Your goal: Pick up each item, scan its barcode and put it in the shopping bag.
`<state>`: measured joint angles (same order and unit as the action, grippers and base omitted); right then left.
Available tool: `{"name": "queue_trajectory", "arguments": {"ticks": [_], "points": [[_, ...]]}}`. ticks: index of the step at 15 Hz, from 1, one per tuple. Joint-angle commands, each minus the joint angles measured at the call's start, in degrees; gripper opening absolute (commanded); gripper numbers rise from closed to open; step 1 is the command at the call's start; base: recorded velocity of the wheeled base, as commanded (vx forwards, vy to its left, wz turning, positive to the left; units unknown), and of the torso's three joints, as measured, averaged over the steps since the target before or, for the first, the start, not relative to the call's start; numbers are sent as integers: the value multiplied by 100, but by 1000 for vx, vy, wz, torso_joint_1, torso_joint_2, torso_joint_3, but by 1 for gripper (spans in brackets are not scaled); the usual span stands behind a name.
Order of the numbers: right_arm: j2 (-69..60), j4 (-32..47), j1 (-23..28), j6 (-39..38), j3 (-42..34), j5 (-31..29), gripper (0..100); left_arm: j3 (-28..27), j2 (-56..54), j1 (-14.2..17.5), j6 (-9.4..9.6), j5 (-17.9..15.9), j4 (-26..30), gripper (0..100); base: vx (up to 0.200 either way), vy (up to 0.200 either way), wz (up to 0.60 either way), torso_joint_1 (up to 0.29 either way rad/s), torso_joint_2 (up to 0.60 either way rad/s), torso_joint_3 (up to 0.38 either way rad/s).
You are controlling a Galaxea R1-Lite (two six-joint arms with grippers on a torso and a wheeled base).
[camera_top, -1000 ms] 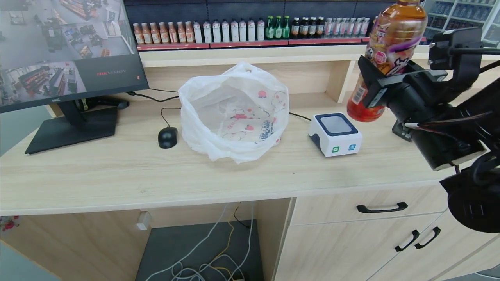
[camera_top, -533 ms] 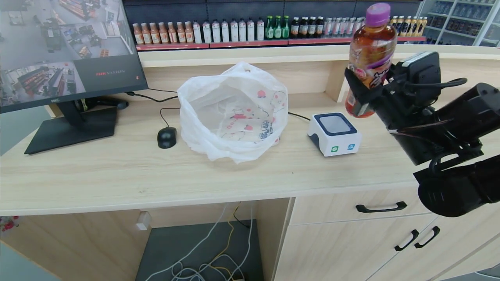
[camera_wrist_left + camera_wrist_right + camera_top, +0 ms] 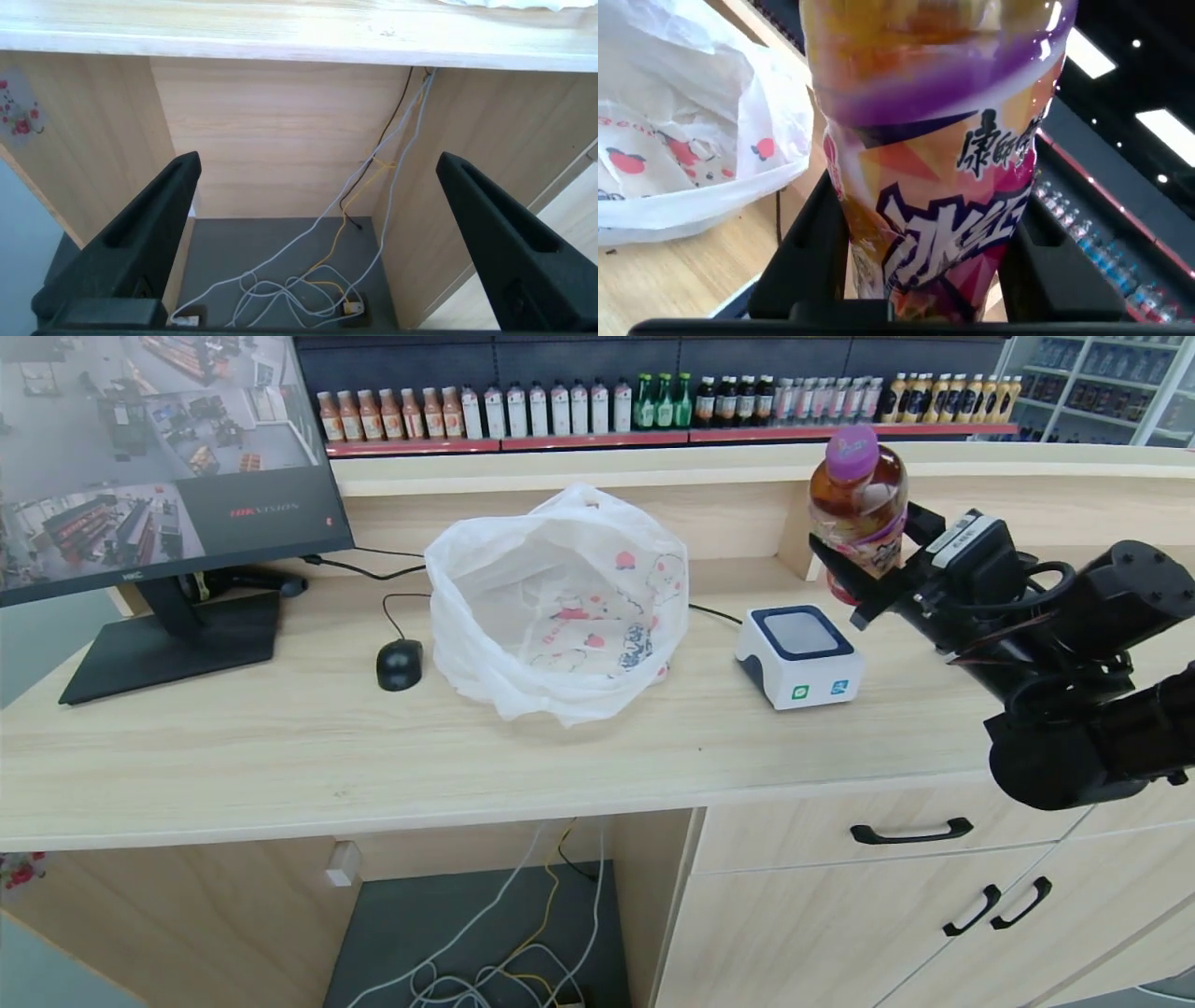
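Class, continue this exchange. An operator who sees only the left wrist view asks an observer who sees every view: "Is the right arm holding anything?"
Observer: Yes, the right gripper is shut on a tea bottle, cap up.
Operator: Where is it?
Observer: Just right of the scanner, towards its far side.
Operator: And the shopping bag?
Observer: The shopping bag stands open on the counter, left of the scanner.
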<state>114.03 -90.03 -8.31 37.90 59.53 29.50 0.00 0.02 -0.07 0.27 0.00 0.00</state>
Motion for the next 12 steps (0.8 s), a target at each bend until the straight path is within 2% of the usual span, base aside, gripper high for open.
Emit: {"name": "queue_trajectory", "arguments": {"ticks": [1, 5, 12], "points": [[216, 3, 58, 103, 191, 258, 0, 0, -2, -1, 0, 0, 0, 100, 0, 0, 0, 0, 0, 0], [489, 3, 155, 341, 639, 838, 0, 0, -2, 7, 0, 0, 0, 100, 0, 0, 0, 0, 0, 0], [524, 3, 234, 930, 648, 1488, 0, 0, -2, -1, 0, 0, 0, 100, 0, 0, 0, 0, 0, 0]]}}
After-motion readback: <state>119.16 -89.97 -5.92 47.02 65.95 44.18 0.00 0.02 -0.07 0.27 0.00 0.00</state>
